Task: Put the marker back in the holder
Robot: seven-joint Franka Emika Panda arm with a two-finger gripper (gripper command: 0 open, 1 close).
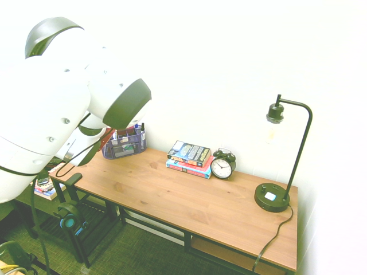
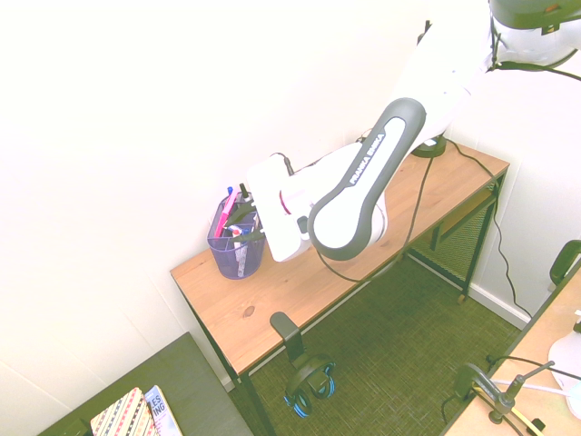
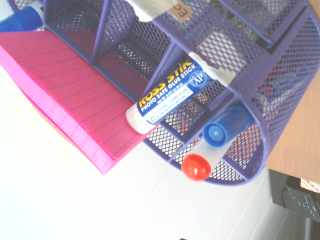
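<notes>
The holder [image 3: 272, 95], a purple-blue mesh organizer, fills the wrist view. The marker [image 3: 196, 166], white with a red cap, stands in an outer compartment, close beside a blue-capped pen [image 3: 223, 131]. A glue stick [image 3: 169, 93] and a pink notepad [image 3: 70, 95] sit in neighbouring compartments. In the exterior views the holder [image 1: 123, 144] [image 2: 238, 256] stands at the desk's wall-side end. My gripper [image 2: 247, 218] hovers just above its rim. In the first exterior view the arm hides the gripper.
On the wooden desk [image 1: 172, 195] a stack of books [image 1: 189, 157] and a black alarm clock [image 1: 222, 166] sit by the wall. A black lamp [image 1: 274, 196] stands at the far end. Headphones [image 1: 69, 220] hang off the desk's near end.
</notes>
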